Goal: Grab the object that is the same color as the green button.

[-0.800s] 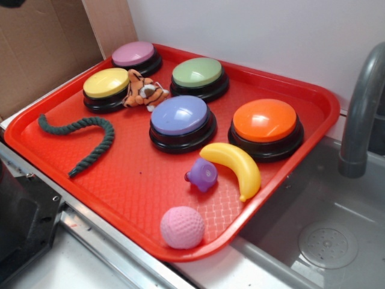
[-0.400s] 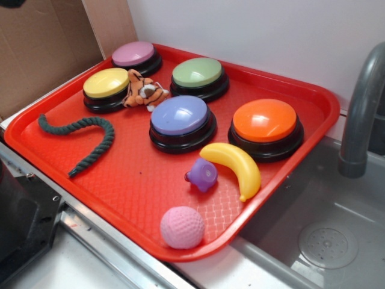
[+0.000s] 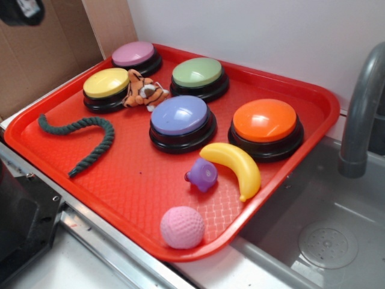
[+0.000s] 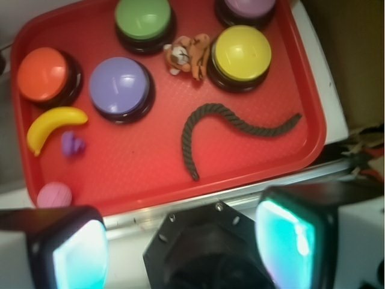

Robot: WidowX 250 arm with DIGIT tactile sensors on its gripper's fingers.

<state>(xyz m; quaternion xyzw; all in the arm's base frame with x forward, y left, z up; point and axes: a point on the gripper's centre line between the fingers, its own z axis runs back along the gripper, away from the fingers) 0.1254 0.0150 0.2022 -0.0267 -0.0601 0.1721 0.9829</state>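
Note:
The object, a dark green twisted rope (image 3: pixel 108 135) (image 4: pixel 185 141), lies curved on the left part of the red tray (image 3: pixel 138 180) (image 4: pixel 138 159). The green button (image 3: pixel 198 72) (image 4: pixel 143 17), pale green on a black base, stands at the tray's far side. My gripper (image 4: pixel 183 250) hovers high above the tray's near edge. It is open, its two teal pads (image 4: pixel 81 259) far apart with nothing between them. In the exterior view only a black corner of the gripper (image 3: pixel 23 9) shows at the top left, well away from the rope.
Also on the tray are yellow (image 3: pixel 106 82), pink (image 3: pixel 133 53), purple-blue (image 3: pixel 179 114) and orange (image 3: pixel 264 120) buttons. A tiger plush (image 3: pixel 144 90), banana (image 3: pixel 237 165), small purple toy (image 3: pixel 203 174) and pink ball (image 3: pixel 181 227) lie among them. A sink (image 3: pixel 325 241) and faucet (image 3: pixel 361 114) are at the right.
A black part of my gripper has come into the exterior view at the top left corner. Nothing on the tray has moved.

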